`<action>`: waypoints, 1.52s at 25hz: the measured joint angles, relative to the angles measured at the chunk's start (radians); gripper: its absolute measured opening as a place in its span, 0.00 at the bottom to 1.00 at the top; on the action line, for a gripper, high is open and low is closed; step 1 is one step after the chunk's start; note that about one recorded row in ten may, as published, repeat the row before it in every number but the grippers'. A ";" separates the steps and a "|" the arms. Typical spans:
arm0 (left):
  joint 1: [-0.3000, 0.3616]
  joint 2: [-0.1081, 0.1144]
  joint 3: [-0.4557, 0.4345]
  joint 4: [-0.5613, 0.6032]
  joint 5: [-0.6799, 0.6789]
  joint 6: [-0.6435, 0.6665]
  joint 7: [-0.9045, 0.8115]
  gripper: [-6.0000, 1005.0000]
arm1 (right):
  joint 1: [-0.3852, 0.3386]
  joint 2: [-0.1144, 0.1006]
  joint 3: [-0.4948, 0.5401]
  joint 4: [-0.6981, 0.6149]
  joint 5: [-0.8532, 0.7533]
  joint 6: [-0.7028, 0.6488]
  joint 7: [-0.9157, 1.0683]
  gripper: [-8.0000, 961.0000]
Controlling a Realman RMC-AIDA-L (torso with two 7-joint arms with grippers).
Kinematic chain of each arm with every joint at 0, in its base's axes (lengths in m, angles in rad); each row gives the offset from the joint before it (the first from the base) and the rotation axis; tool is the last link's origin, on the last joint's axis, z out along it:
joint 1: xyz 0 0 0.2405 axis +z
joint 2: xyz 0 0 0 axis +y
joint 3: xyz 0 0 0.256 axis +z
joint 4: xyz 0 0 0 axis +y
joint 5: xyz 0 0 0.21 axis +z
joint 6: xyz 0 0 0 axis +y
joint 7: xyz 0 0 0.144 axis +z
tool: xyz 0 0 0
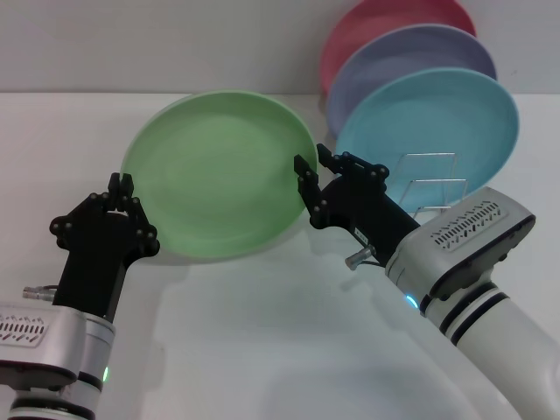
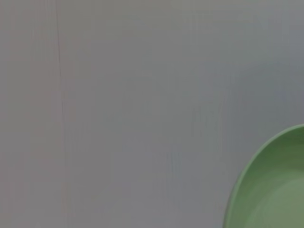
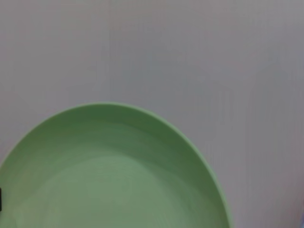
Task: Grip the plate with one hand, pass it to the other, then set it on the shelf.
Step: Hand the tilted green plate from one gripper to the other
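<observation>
While the white table (image 1: pixel 262 350) stretched out under everything, we had the plate (image 1: pixel 219 171) up in the air and tilted, its face toward us, right between our two arms. It was the biggest thing in play: wide, stiff, shallow, and it looked light for its span. We judged that smooth matte surface a touch slippery, so the raised rim was the only honest place to pinch, and a wide disc held at one edge would want to swing.

Over by the wall, the pink plate (image 1: pixel 367 26), the lavender plate (image 1: pixel 420 52) and the turquoise plate (image 1: pixel 437 122) stood leaning in a row, and the shelf (image 1: pixel 433 184) showed its thin wire loops just in front of the turquoise one, near our right arm.

Our right gripper (image 1: pixel 306 179) sat at the plate's right edge, fingers part open at the rim. Our left gripper (image 1: pixel 122 188) was at the lower left edge, and it had closed on the rim. Handover point, we reckoned.
</observation>
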 joint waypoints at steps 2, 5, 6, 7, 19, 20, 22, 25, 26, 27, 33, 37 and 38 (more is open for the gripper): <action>0.000 0.000 0.000 0.000 0.000 0.000 0.000 0.13 | 0.000 0.000 0.000 0.000 0.000 0.000 0.000 0.29; 0.000 0.000 0.000 0.000 0.001 0.001 0.000 0.13 | 0.000 0.000 0.000 0.000 -0.001 0.000 0.000 0.29; 0.000 0.000 0.000 0.000 0.001 0.001 0.000 0.13 | 0.000 0.000 0.000 0.000 -0.002 0.000 0.000 0.29; 0.000 0.000 0.000 0.000 0.001 0.001 0.001 0.13 | 0.000 0.000 0.000 0.000 -0.002 0.000 0.000 0.29; -0.009 0.000 0.000 -0.006 0.001 0.001 0.007 0.13 | -0.005 0.000 0.000 0.000 0.001 -0.004 0.000 0.19; -0.009 0.000 0.000 -0.006 0.001 0.001 0.007 0.13 | -0.005 0.000 0.000 0.000 0.001 -0.004 0.000 0.19; -0.009 0.000 0.000 -0.006 0.001 0.001 0.007 0.13 | -0.006 0.000 0.000 0.000 0.001 -0.004 0.000 0.18; -0.009 0.000 0.000 -0.006 0.001 0.001 0.007 0.14 | -0.007 0.000 0.000 0.000 0.002 -0.004 0.000 0.16; -0.009 0.000 0.000 -0.006 0.001 0.001 0.007 0.14 | -0.007 0.000 0.000 0.000 0.001 -0.004 0.000 0.16; -0.009 0.000 0.000 -0.006 0.001 0.001 0.007 0.14 | -0.007 0.000 0.000 0.001 0.002 -0.004 0.000 0.16; -0.009 0.000 0.001 -0.006 0.001 0.001 0.007 0.14 | -0.006 0.000 0.000 0.002 0.002 -0.003 0.000 0.16; -0.009 0.000 0.002 -0.006 0.001 0.000 0.007 0.14 | -0.006 0.000 0.000 0.002 0.001 -0.003 0.000 0.16; -0.009 0.000 0.002 -0.006 0.001 -0.001 0.007 0.14 | -0.006 0.000 0.000 0.002 0.001 -0.003 0.000 0.16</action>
